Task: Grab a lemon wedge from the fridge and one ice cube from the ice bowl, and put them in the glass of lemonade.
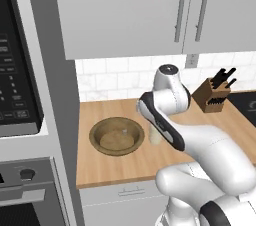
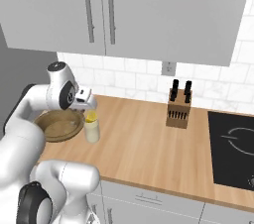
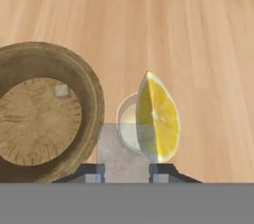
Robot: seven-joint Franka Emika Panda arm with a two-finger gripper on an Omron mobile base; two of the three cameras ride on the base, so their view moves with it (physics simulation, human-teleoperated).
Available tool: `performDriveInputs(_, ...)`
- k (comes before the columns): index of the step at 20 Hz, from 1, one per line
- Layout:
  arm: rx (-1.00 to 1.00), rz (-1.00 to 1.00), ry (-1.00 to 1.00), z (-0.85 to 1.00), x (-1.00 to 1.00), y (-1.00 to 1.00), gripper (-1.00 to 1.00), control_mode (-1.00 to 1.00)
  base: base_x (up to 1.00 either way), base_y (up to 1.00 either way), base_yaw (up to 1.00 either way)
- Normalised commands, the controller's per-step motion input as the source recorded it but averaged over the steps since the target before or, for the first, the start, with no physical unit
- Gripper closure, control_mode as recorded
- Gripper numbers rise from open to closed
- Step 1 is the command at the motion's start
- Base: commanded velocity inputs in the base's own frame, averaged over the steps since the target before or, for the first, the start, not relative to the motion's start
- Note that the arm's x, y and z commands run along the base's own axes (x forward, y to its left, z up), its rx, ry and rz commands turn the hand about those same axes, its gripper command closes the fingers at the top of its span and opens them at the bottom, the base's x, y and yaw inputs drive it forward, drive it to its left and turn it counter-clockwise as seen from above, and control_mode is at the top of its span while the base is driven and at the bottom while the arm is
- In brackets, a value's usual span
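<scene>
Currently my gripper [image 3: 127,172] clamped on clear ice cube, above clear round glass [image 3: 130,128], beside grainy wooden bowl [image 3: 92,94], one ice cube [image 3: 61,90] inside.

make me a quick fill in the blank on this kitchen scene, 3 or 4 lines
1. The lemon wedge sits in the ____ of lemonade.
2. The ice bowl is colored ____.
3. The knife block stands on the wooden ____.
4. The fingers grip a cube of ____.

Missing words: glass; brown; counter; ice
</scene>
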Motion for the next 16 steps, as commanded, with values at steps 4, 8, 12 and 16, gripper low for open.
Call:
performDriveInputs(4,0.00,0.00,0.00,0.00,0.08,-0.21,1.00,-1.00,0.00,0.00,0.00)
performDriveInputs(8,0.00,0.00,0.00,-0.04,0.04,-0.01,1.00,-1.00,0.00,0.00,0.00)
performDriveInputs(12,0.00,0.00,-0.02,-0.28,-0.01,0.00,1.00,-1.00,0.00,0.00,0.00)
performDriveInputs(16,0.00,0.00,0.00,-0.04,0.00,0.00,1.00,-1.00,0.00,0.00,0.00)
